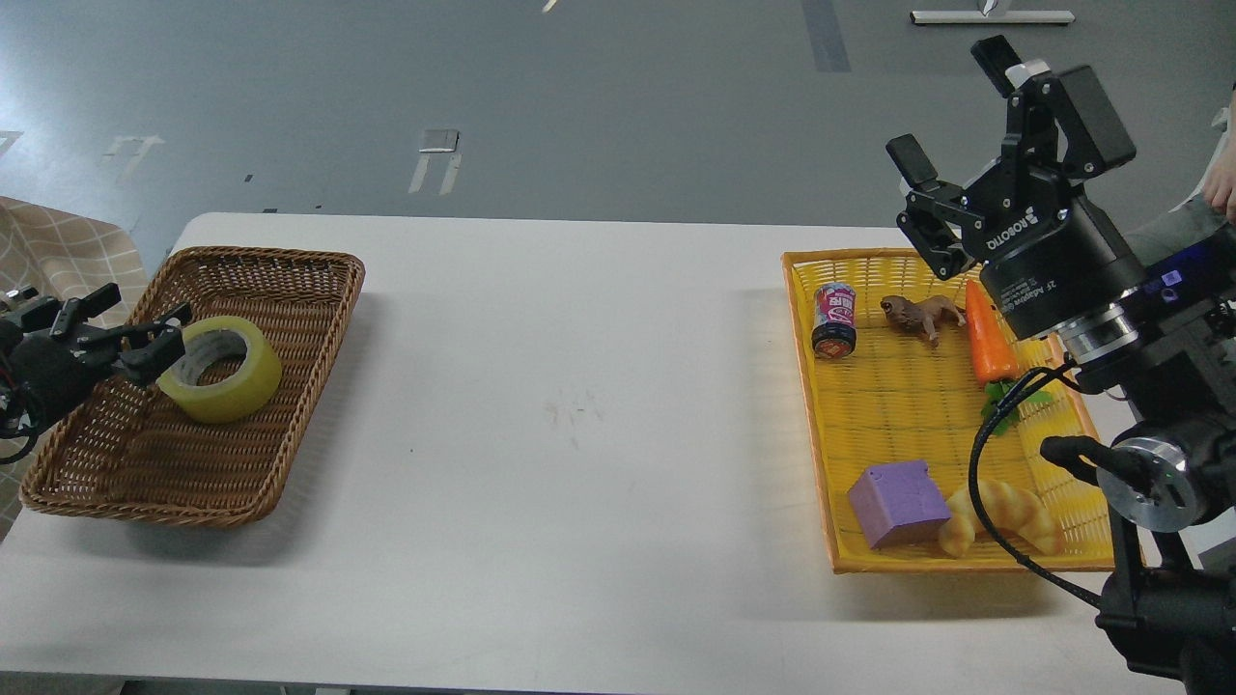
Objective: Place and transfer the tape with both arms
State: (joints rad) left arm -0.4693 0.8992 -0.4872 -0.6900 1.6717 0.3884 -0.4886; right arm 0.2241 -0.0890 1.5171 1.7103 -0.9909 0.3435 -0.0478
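The tape, a yellowish roll with a grey-white core, lies nearly flat in the brown wicker basket at the table's left. My left gripper is open just left of the roll, its near fingertip close to or touching the roll's rim, and holds nothing. My right gripper is open and empty, raised high above the far edge of the yellow basket.
The yellow basket holds a small can, a brown toy animal, a toy carrot, a purple block and a croissant toy. The white table spans between the baskets. A person's hand shows at the right edge.
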